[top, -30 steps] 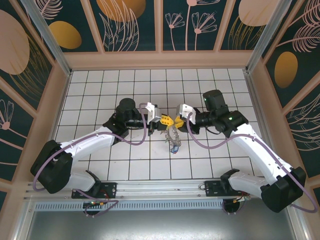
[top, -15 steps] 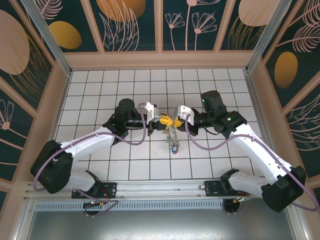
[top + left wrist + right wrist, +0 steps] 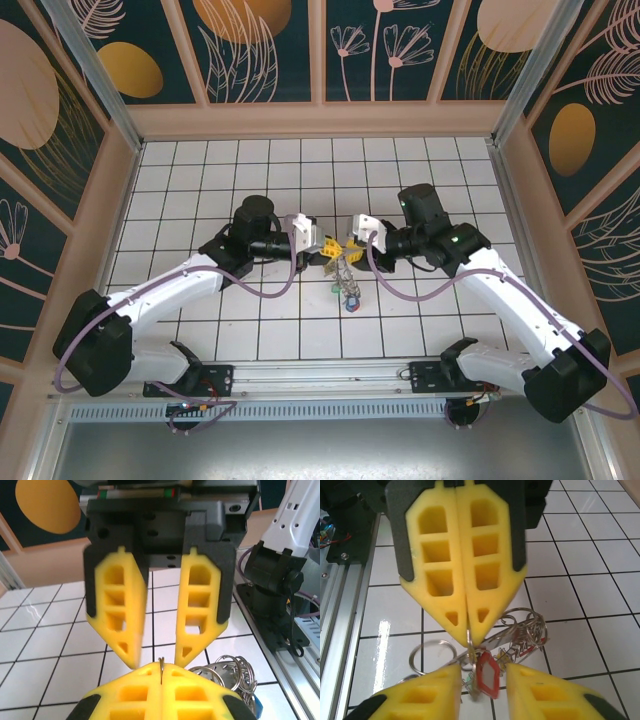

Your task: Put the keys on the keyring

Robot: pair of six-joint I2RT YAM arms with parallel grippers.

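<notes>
Keyring (image 3: 469,641) wire is pinched tight in the left gripper (image 3: 468,627), held up so the keys (image 3: 347,285) dangle below it. Right gripper (image 3: 156,652) sits partly open, straddling the red-tagged key (image 3: 488,676), gripping nothing, probably lining up a grab.

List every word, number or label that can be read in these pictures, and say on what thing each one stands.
There is no readable text in any view.
The red tag has a pale window, but no writing can be made out on it.
The wall panels carry plant drawings and ovals, not letters.
</notes>
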